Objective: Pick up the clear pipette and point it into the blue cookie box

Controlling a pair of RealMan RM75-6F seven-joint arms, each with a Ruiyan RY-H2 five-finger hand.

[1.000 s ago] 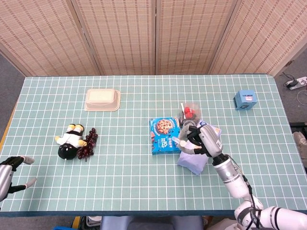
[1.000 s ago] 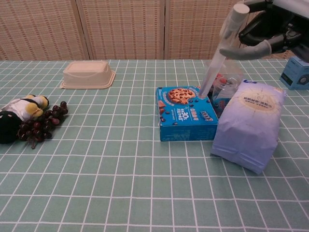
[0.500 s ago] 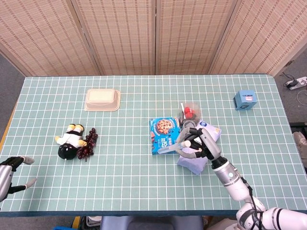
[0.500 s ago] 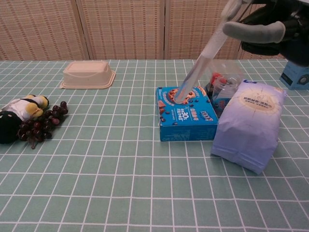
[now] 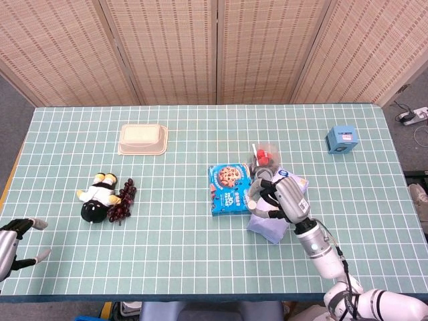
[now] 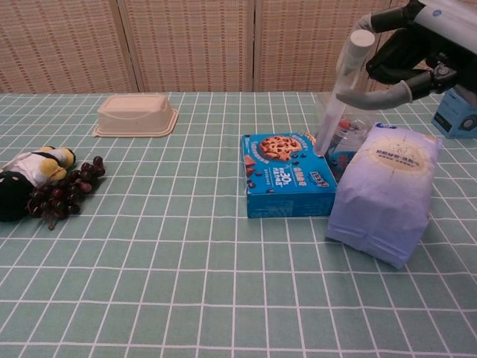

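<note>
The blue cookie box (image 5: 229, 189) (image 6: 286, 174) lies flat near the table's middle. My right hand (image 5: 275, 194) (image 6: 406, 58) hovers above its right side and grips the clear pipette (image 6: 337, 103). The pipette stands steeply, bulb up, with its tip low at the box's far right edge. From the head view the hand covers most of the pipette. My left hand (image 5: 15, 241) sits at the table's front left corner, fingers apart, holding nothing.
A pale lavender bag (image 6: 387, 192) stands right of the box, a clear packet with red contents (image 6: 349, 127) behind it. A beige tray (image 5: 142, 138), a plush toy (image 5: 98, 194) with dark grapes (image 5: 123, 192) lie left; a small blue box (image 5: 341, 140) far right.
The pipette swung from leaning left over the box's cookie picture to nearly upright, its tip moving right to the box's far right edge. My right hand shifted with it. The left hand stayed still.
</note>
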